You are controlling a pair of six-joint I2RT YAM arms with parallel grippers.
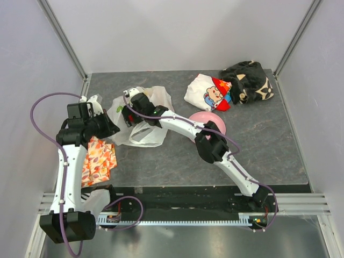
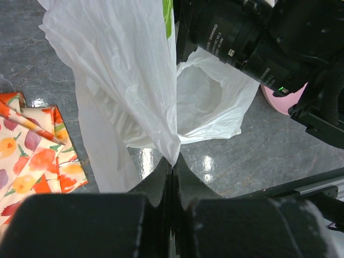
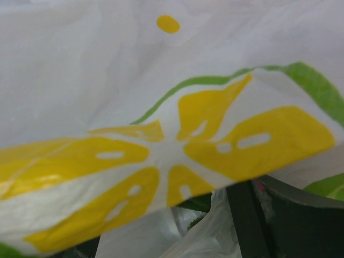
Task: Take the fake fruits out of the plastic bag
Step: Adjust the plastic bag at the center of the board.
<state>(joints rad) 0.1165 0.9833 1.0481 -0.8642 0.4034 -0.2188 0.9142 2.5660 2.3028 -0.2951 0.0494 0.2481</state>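
- Left gripper (image 2: 172, 163) was clamped fully down on a gathered fold of the plastic bag (image 1: 145, 137); I saw the film bunched to a point right at the fingertips and pulled taut up from there.
- The bag sat on the left half of the table (image 1: 269, 145), between the two arms, with its mouth gaping toward the right arm (the left wrist camera looked straight into the white hollow).
- Right arm reached from its base across the table, and the right gripper (image 1: 129, 114) was at the bag's rear left part, down among the folds.
- The right jaws stood wide open. The right wrist view was almost all bag film with a big yellow citrus print (image 3: 177, 156) pressed close to the lens, and only one dark finger (image 3: 250, 215) was clearly poking out below it.
- I couldn't make out any fruit. A few green patches showed at the film's edge, but I couldn't say whether they were print or toy.
- Orange patterned cloth (image 1: 98, 158) lay folded just beside the left arm, near the front edge and apart from the bag.
- Pink bowl (image 1: 201, 118) sat right of the bag, partly under the right arm.
- White cartoon cloth (image 1: 206, 92) and black cloth (image 1: 248, 80) were touching each other at the back right, well apart from the bag.
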